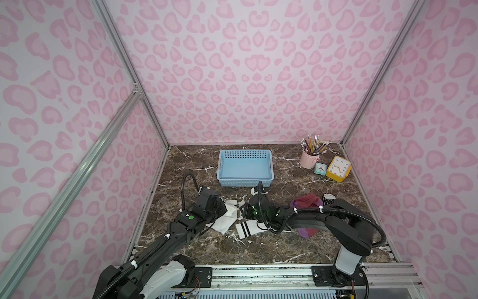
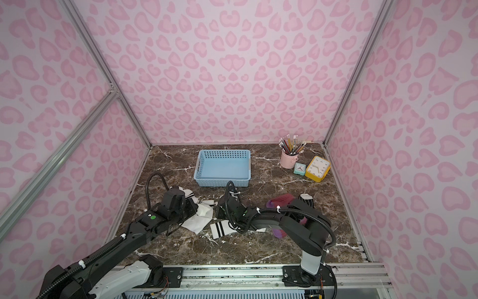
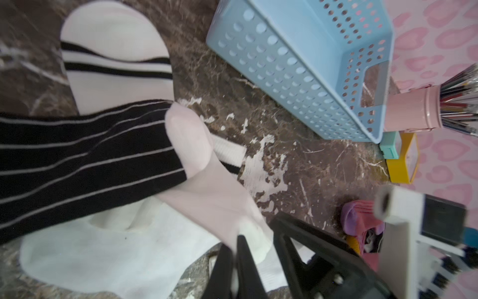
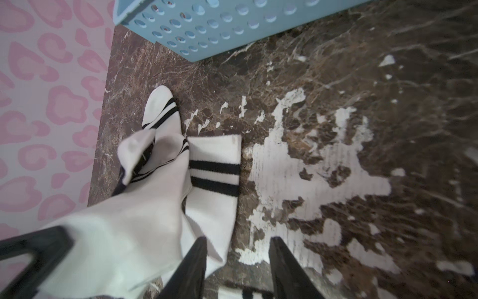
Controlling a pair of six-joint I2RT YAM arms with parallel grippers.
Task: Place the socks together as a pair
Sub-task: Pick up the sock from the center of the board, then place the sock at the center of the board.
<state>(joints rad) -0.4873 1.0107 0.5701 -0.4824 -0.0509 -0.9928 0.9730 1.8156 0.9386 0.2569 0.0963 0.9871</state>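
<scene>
My left gripper [image 3: 236, 246] is shut on a fold of a white sock [image 3: 214, 204], which stretches up from the heap. In the right wrist view this lifted white sock [image 4: 134, 220] shows black bands at its far end. A black sock with thin white stripes [image 3: 77, 160] lies across more white socks [image 3: 113, 67]. My right gripper [image 4: 236, 246] is open just above the marble, with one finger beside a white sock with two black bands [image 4: 214, 176]. In both top views the grippers [image 1: 227, 207] [image 2: 219, 209] stand close together; maroon socks [image 1: 306, 200] [image 2: 282, 200] lie to the right.
A light blue perforated basket [image 1: 245, 159] stands behind the socks. At the back right are a pink pencil cup [image 1: 309, 158], a small teal clock [image 1: 320, 168] and a yellow clock [image 1: 338, 168]. Another black striped sock [image 1: 328, 199] lies by the right arm. Pink walls enclose the marble table [image 1: 258, 248].
</scene>
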